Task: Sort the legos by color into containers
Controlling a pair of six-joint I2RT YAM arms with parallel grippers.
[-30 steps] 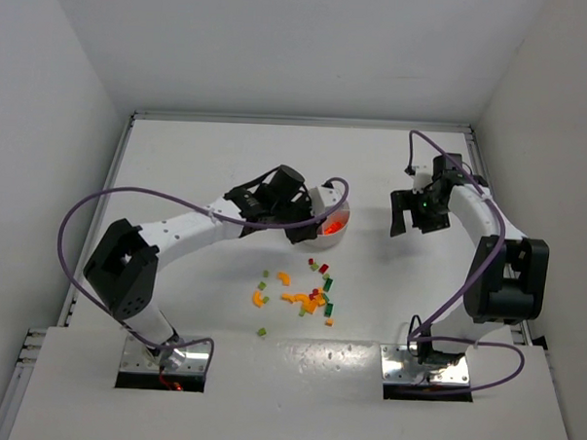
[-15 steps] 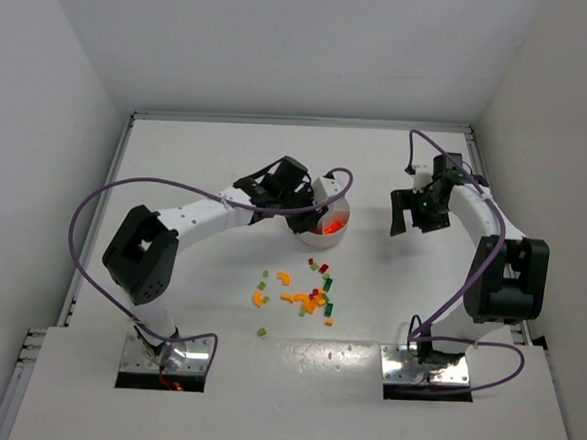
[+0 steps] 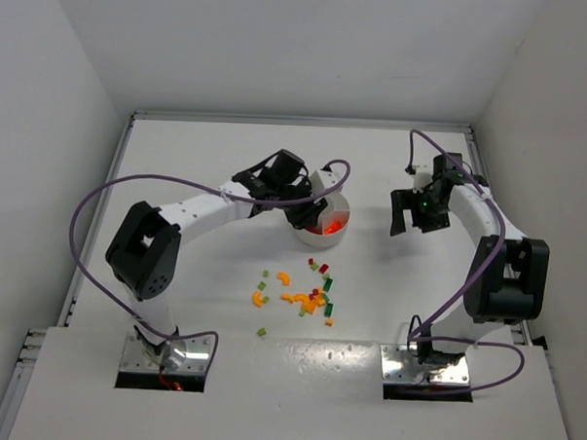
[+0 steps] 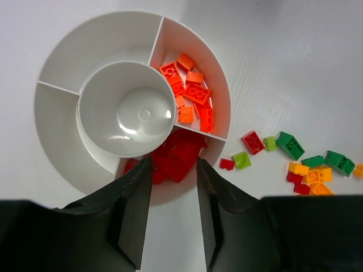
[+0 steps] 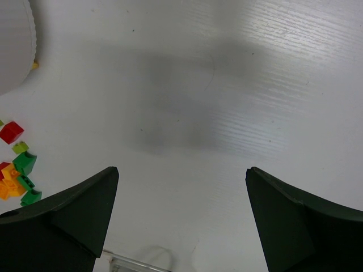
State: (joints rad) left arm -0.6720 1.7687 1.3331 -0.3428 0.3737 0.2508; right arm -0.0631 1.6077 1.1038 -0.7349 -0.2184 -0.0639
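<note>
The round white dish [image 4: 57, 141] has wedge compartments round a bare central cup [image 4: 136, 107]. One wedge holds orange legos [image 4: 190, 93], and the adjoining wedge holds red legos [image 4: 178, 156]. My left gripper [image 4: 173, 163] hovers just over the red wedge, open, with nothing between its fingers. In the top view the left gripper [image 3: 304, 213] covers the left side of the dish [image 3: 322, 241]. Loose red, orange, yellow and green legos [image 3: 305, 297] lie on the table in front of the dish. My right gripper [image 3: 415, 227] hangs wide open over bare table, right of the dish.
Loose legos [image 4: 295, 158] lie close to the dish's front side. In the right wrist view a few legos [image 5: 17, 170] show at the left edge, and the dish's rim [image 5: 14, 51] shows at the upper left. Walls close off the table's far side and both flanks.
The left gripper's jaws have parted over the dish, and the left arm's elbow has swung right and forward. The right arm has not moved.
</note>
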